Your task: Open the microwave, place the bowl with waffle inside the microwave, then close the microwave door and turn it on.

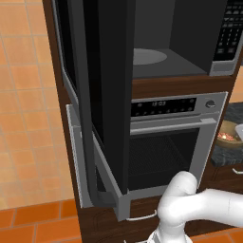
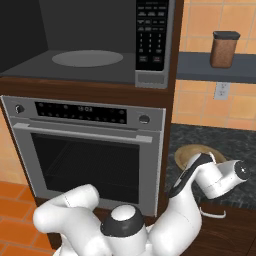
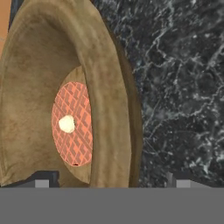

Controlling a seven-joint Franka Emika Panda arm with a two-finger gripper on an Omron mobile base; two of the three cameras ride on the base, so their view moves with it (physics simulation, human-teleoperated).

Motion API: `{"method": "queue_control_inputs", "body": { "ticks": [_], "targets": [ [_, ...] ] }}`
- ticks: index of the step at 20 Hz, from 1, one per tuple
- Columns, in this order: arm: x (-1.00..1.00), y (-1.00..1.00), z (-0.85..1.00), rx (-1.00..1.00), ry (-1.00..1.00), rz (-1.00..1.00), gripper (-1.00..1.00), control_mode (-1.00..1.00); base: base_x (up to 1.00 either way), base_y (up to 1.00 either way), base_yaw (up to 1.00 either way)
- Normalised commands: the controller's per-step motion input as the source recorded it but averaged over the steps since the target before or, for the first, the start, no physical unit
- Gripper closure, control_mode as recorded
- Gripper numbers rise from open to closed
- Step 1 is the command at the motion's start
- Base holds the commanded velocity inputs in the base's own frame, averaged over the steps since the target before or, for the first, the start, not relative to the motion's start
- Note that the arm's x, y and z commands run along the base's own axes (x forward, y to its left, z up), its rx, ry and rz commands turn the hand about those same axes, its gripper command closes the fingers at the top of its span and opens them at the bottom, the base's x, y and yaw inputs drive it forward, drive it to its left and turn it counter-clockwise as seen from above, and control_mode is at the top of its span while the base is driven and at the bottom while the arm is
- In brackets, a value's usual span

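Observation:
The microwave (image 1: pixel 190 47) stands open, its round turntable (image 2: pixel 87 58) bare. Its door (image 1: pixel 111 95) is swung out to the left, seen nearly edge-on. A brown bowl (image 3: pixel 39 78) holding an orange waffle (image 3: pixel 74 131) with a pale pat on it sits on the dark speckled counter (image 3: pixel 183 87) right of the oven; it is also in the left base view (image 1: pixel 232 135). My gripper (image 3: pixel 111 183) is open just above the bowl, its fingertips (image 3: pixel 41 181) wide apart with the bowl's right rim between them. In the right base view my hand covers part of the bowl (image 2: pixel 190 152).
A silver oven (image 2: pixel 90 150) with a horizontal handle sits under the microwave. The keypad (image 2: pixel 152 35) is on the microwave's right side. A brown jar (image 2: pixel 224 49) stands on a shelf above the counter, over a wall outlet (image 2: pixel 221 90). A drawer handle (image 1: pixel 142 216) is below the oven.

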Motion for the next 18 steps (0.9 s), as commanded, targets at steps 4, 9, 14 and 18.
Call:
{"method": "queue_control_inputs", "body": {
  "ticks": [4,9,14,18],
  "targets": [
    [0.0,0.0,0.0,0.0,0.0,0.0,1.0,-1.0,0.0,0.0,0.0],
    [0.0,0.0,0.0,0.0,0.0,0.0,1.0,-1.0,0.0,0.0,0.0],
    [-0.14,-0.07,0.13,0.0,0.01,-0.01,1.0,-1.0,0.0,0.0,0.0],
    [-0.33,-0.07,0.62,0.0,0.0,-0.07,1.0,-1.0,0.0,0.0,0.0]
  ]
}}
